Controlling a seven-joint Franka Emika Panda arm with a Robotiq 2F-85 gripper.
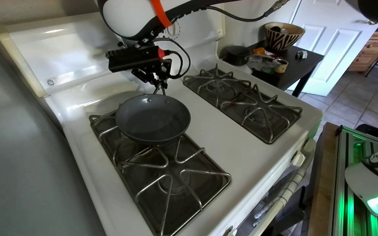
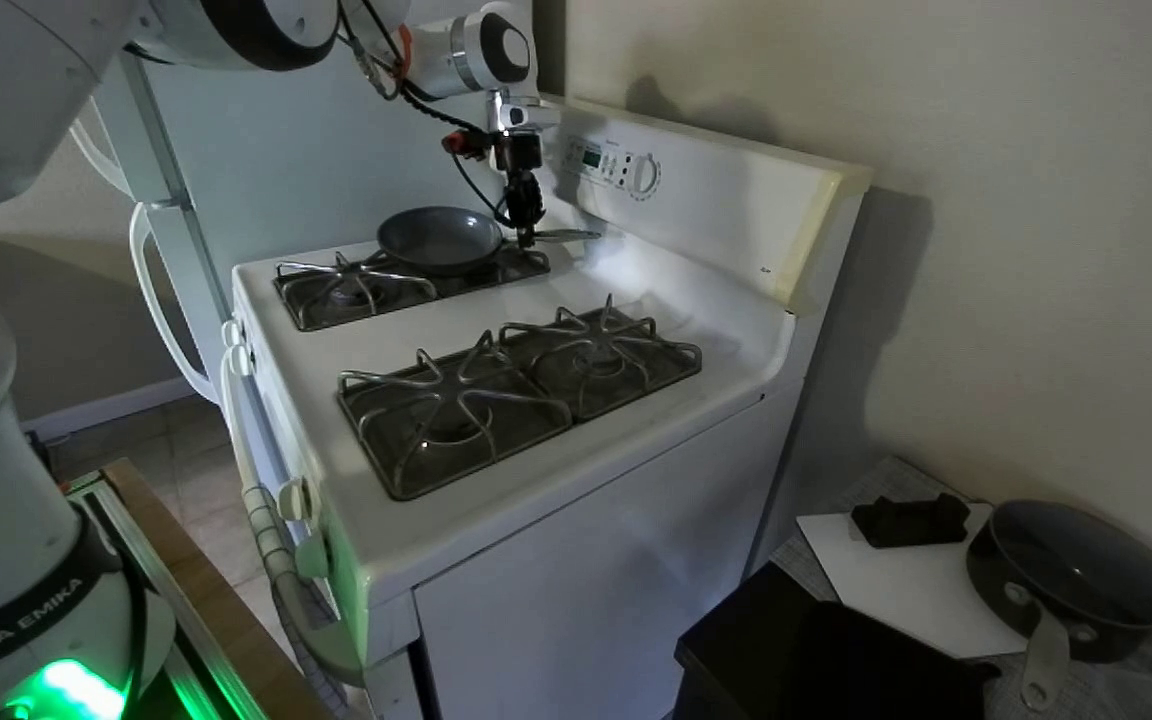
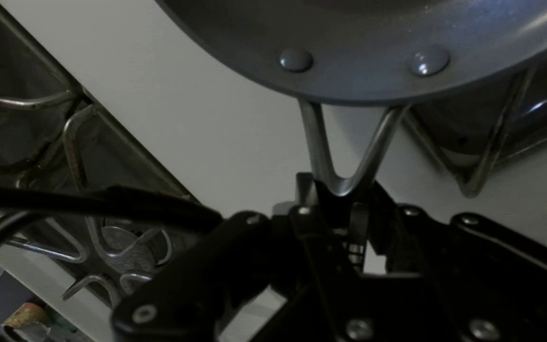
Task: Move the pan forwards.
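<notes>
Robotiq gripper (image 3: pixel 335 204) crowded the wrist view's bottom. Frying pan (image 1: pixel 153 118) lay just beyond, upper right; in an exterior view, over the upper-left burner grate (image 1: pixel 107 130), contact unclear. Handle (image 3: pixel 318 147) ran from pan to gripper, likely the pushing line. Fingers (image 3: pixel 306 190) stood narrow, apparently clamped on it.

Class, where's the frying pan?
In an exterior view, the frying pan is over the left rear grate; the wrist view shows its handle between the fingers.

Pan (image 3: pixel 363 52) partly beyond the wrist view's top edge
</notes>
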